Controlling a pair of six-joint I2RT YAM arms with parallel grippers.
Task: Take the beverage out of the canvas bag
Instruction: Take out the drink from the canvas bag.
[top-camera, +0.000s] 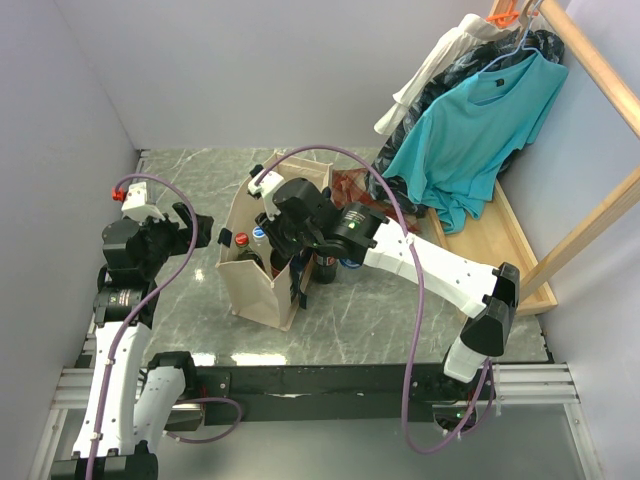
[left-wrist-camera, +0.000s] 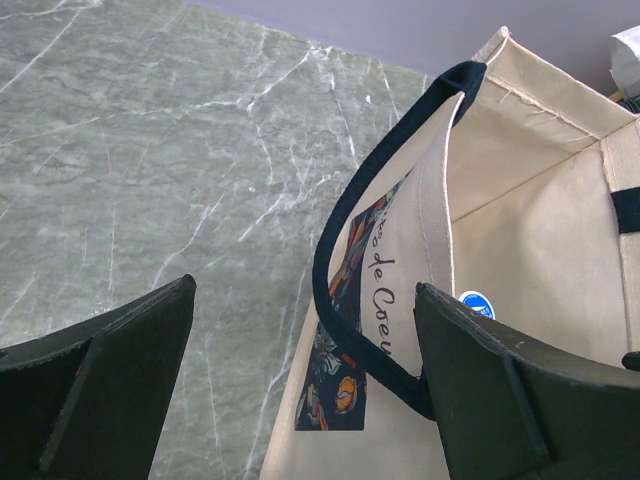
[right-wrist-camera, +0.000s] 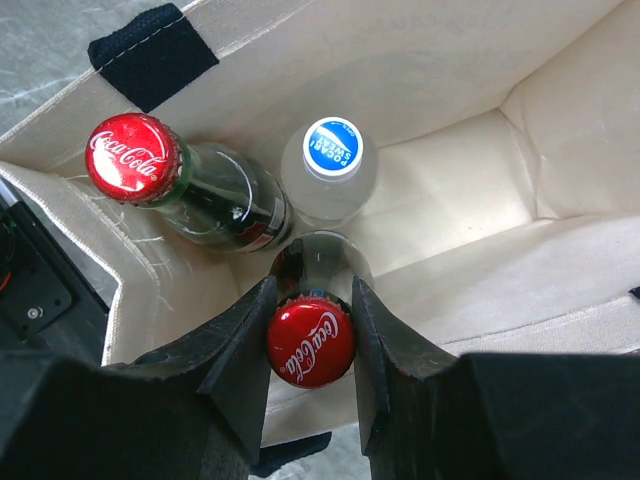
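Note:
The beige canvas bag (top-camera: 252, 285) stands upright mid-table with its mouth open. Inside it, my right gripper (right-wrist-camera: 311, 305) is shut on the red cap and neck of a glass cola bottle (right-wrist-camera: 311, 345), the beverage. A second cola bottle (right-wrist-camera: 135, 160) and a clear bottle with a blue cap (right-wrist-camera: 333, 150) stand beside it in the bag (right-wrist-camera: 450, 60). In the top view the right gripper (top-camera: 276, 236) reaches down into the bag's mouth. My left gripper (left-wrist-camera: 305, 290) is open at the bag's left side, and the navy handle (left-wrist-camera: 345, 230) loops beyond its fingers.
A teal shirt (top-camera: 475, 130) and other clothes hang from a wooden rack (top-camera: 585, 235) at the back right. A reddish cloth (top-camera: 348, 185) lies to the right of the bag. Grey walls close off the left and back of the marble table (top-camera: 190, 170).

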